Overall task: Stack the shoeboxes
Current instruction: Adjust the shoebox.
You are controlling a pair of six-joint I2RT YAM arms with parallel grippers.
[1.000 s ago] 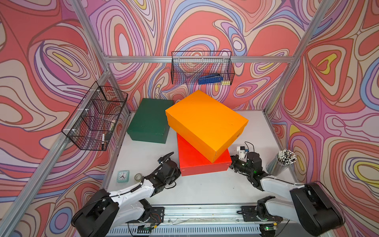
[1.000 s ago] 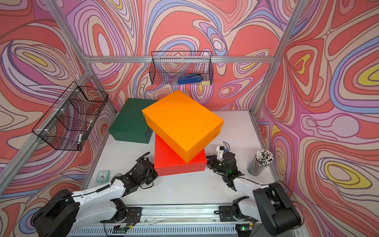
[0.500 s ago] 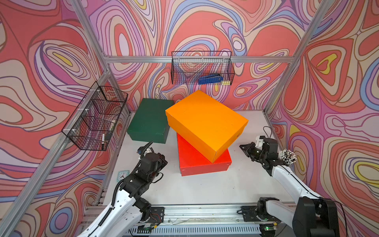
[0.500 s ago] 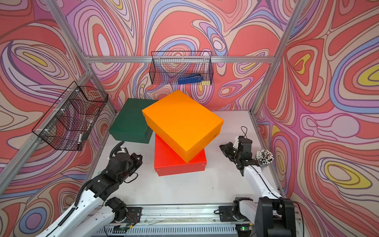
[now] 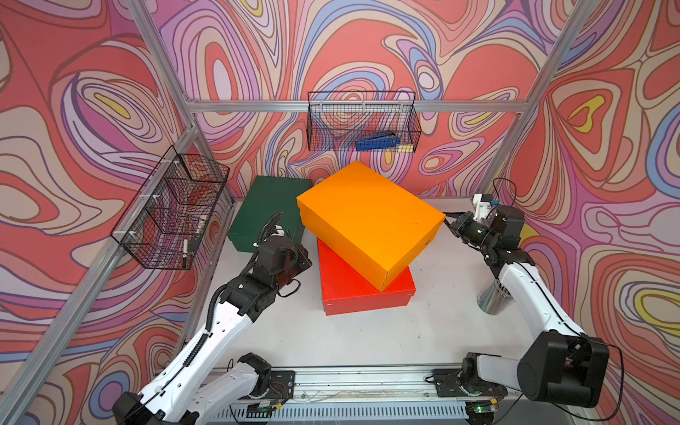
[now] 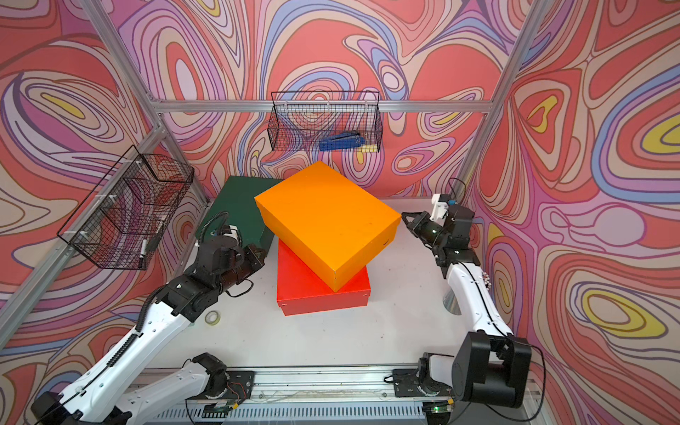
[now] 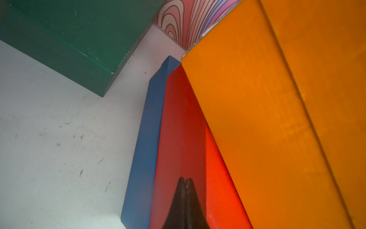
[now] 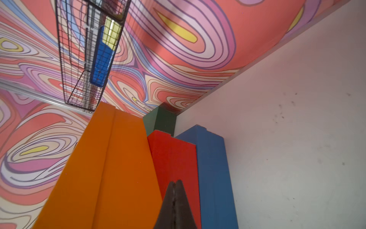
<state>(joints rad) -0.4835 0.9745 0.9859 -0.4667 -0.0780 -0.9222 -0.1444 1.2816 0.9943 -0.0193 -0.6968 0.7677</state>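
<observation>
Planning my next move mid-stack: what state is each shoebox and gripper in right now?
orange shoebox: lidded, on top, skewed across the red one.
red shoebox: lidded, resting on the blue one.
blue shoebox: bottom of stack, on the table.
dark green shoebox: lidded, apart, unstacked.
left gripper: shut, empty.
right gripper: shut, empty.
</observation>
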